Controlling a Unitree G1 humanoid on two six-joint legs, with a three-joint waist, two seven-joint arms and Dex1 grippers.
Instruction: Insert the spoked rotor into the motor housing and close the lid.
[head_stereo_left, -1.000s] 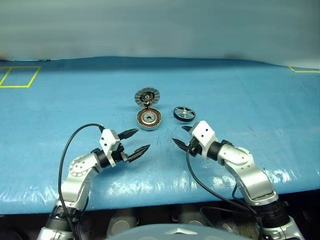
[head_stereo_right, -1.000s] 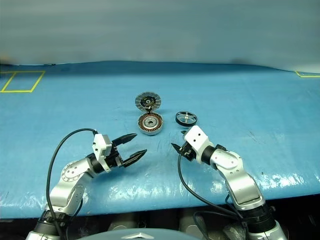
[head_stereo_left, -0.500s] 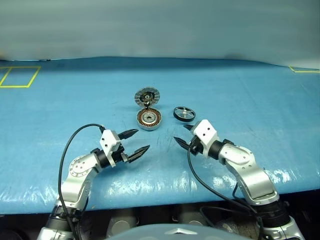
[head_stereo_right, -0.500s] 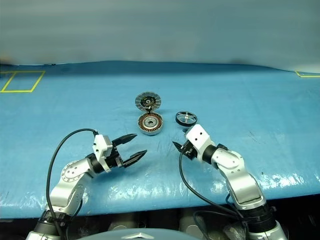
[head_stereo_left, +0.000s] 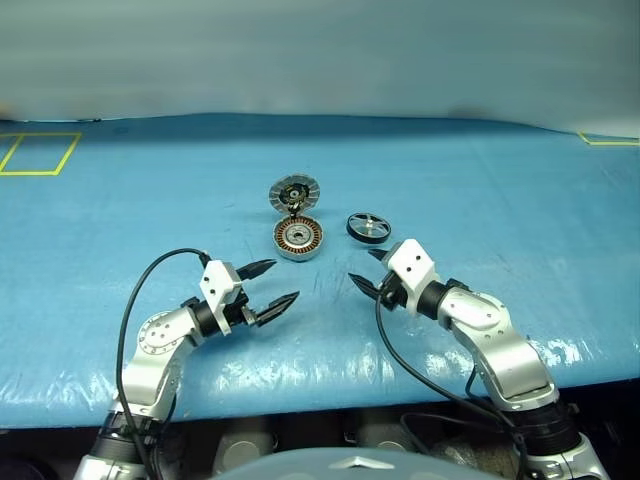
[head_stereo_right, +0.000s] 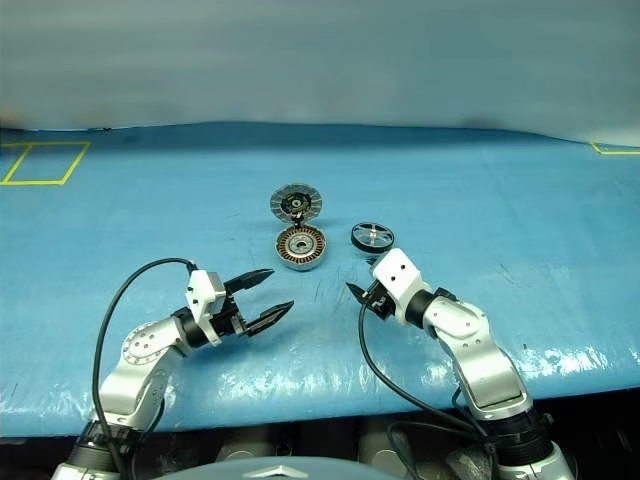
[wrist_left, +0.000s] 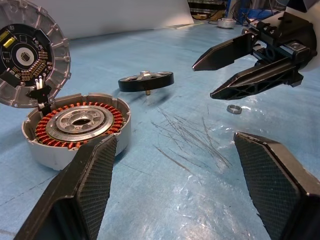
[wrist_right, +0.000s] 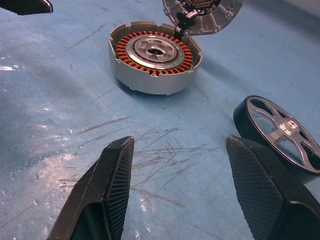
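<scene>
Blue sheeting covers the worktop (head_stereo_left: 120, 220). From the head view, the motor housing (head_stereo_left: 298, 238) sits mid-worktop with its lid (head_stereo_left: 292, 192) hinged open behind it, and the spoked rotor (head_stereo_left: 368, 227) lies just to its right. The right gripper (head_stereo_left: 368, 270), jaws spread and empty, hangs near the rotor; the left gripper (head_stereo_left: 268, 284), also spread and empty, is short of the housing.

From the left wrist, the rotor (wrist_left: 146, 81) rests tilted on its shaft beyond the housing (wrist_left: 77, 127). I reckon a sideways pinch could skid or flip it.

From the right wrist, the rotor (wrist_right: 280, 132) is close beside the right-hand finger, and a small washer (wrist_left: 234, 108) nearby, seen only from the left wrist, might get knocked. A careless reach could nudge the upright lid (wrist_right: 202, 15) shut early.
</scene>
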